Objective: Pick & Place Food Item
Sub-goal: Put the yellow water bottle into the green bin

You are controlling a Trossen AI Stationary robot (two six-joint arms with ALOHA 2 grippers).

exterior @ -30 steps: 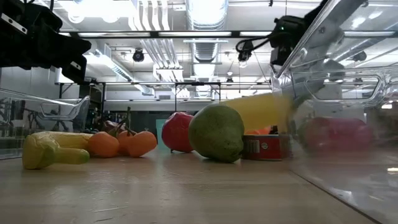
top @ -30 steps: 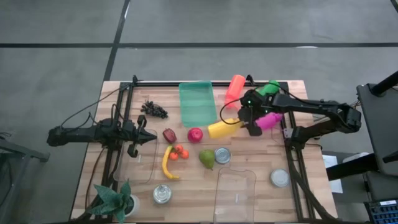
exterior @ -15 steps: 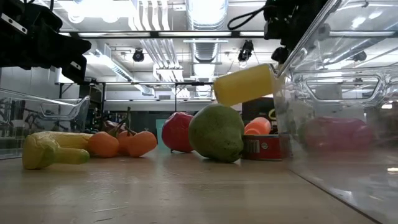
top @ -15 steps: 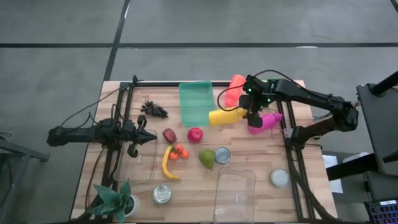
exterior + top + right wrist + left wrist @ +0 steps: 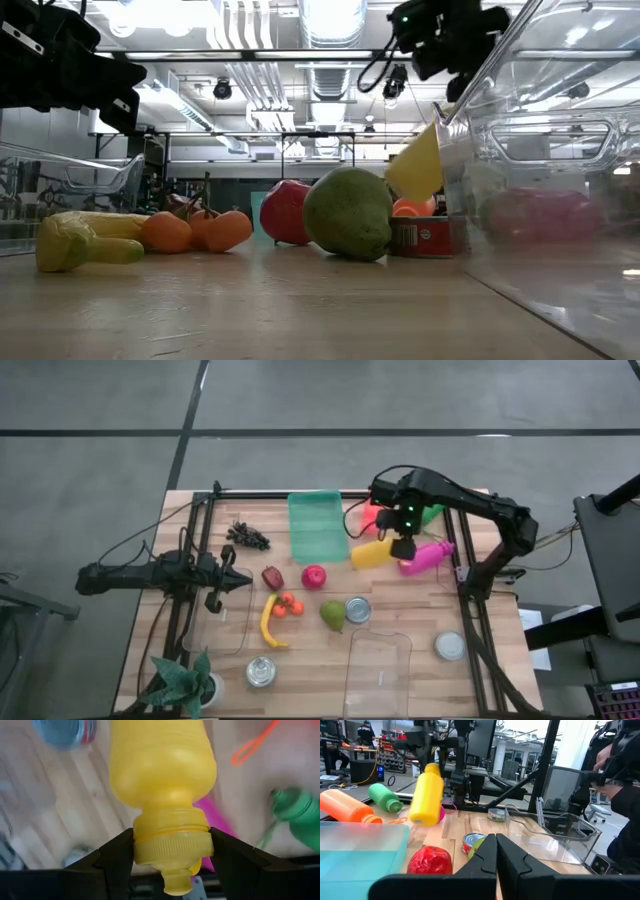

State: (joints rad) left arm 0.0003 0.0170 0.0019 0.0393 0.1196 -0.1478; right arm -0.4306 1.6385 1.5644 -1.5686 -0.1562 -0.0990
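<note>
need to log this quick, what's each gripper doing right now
Left gripper: shut, holding nothing, waiting at the table's left side.
Right gripper: holding the yellow bottle at its neck, lifted above the table.

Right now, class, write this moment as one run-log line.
right gripper: holding yellow bottle by its neck, lifted off table | left gripper: shut, waiting at left | green tray: nothing in it
</note>
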